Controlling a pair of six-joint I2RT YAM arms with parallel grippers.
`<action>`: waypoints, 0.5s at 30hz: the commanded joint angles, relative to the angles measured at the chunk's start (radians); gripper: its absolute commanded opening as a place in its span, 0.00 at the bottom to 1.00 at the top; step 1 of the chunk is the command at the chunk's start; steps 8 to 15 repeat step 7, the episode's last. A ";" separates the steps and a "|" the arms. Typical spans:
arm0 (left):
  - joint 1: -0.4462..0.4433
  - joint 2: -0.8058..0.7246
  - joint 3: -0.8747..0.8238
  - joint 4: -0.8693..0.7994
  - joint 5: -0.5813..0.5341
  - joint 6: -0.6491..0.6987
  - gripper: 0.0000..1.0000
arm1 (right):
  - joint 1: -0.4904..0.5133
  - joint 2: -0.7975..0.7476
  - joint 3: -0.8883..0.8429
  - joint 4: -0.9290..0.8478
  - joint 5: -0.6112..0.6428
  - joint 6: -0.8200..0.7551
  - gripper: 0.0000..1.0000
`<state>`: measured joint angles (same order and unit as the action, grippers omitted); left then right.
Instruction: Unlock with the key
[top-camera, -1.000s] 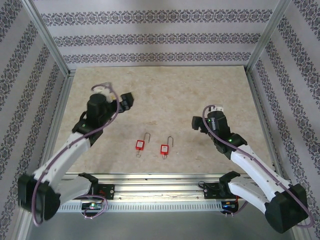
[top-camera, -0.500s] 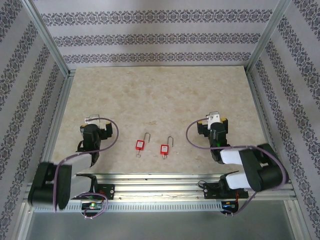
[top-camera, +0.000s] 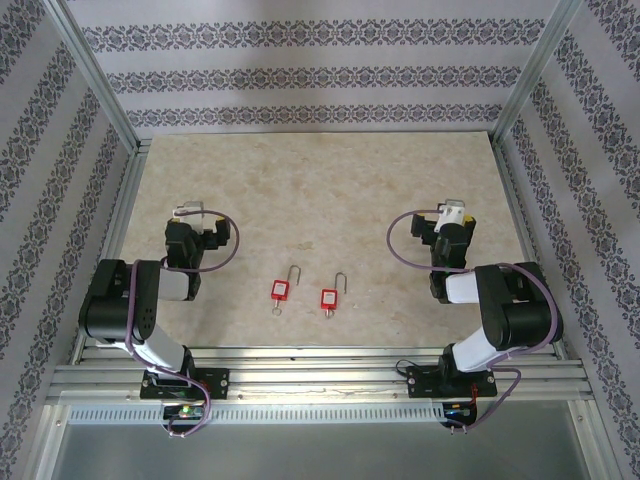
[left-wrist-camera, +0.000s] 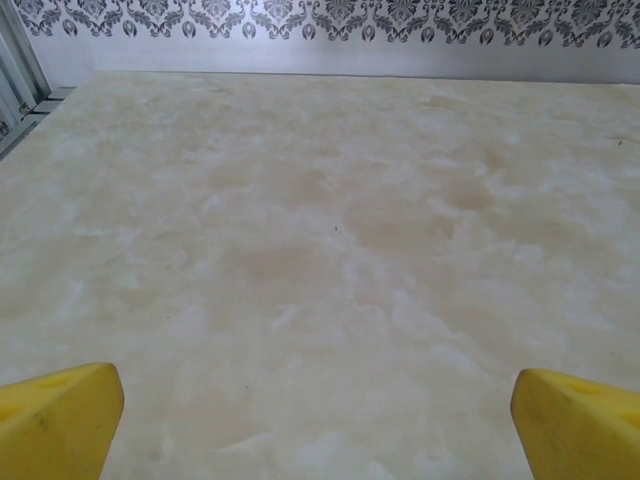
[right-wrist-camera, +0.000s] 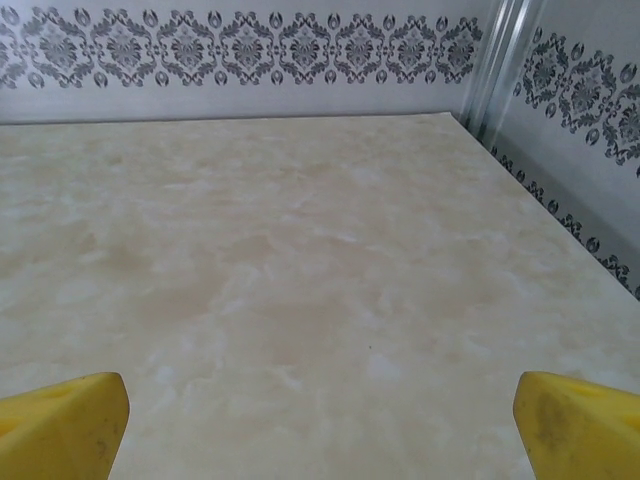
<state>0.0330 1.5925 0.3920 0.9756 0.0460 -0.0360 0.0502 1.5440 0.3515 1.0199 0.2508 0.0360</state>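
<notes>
the left arm (top-camera: 130, 305) and right arm (top-camera: 510, 315) have bulky black joint housings and white link shells. a purple cable (top-camera: 232, 245) loops beside each wrist, which bears a small white cap (top-camera: 455, 212). the left gripper (left-wrist-camera: 318, 405) and right gripper (right-wrist-camera: 320, 405) carry yellow wedge-shaped pads (left-wrist-camera: 55, 420), faintly smudged.

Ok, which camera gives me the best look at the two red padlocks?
The top external view: the left padlock and right padlock lie whole on the table, shackles included. Both wrist cameras face away from them, over bare tabletop toward the patterned wall.
</notes>
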 joint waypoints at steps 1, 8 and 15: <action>0.002 0.000 -0.014 -0.006 0.025 0.008 0.99 | -0.004 -0.003 -0.002 0.001 0.004 0.034 0.98; 0.002 -0.001 -0.017 -0.005 0.026 0.010 0.99 | -0.002 -0.005 -0.002 0.014 0.007 0.029 0.98; 0.002 -0.001 -0.017 -0.005 0.026 0.010 0.99 | -0.002 -0.005 -0.002 0.014 0.007 0.029 0.98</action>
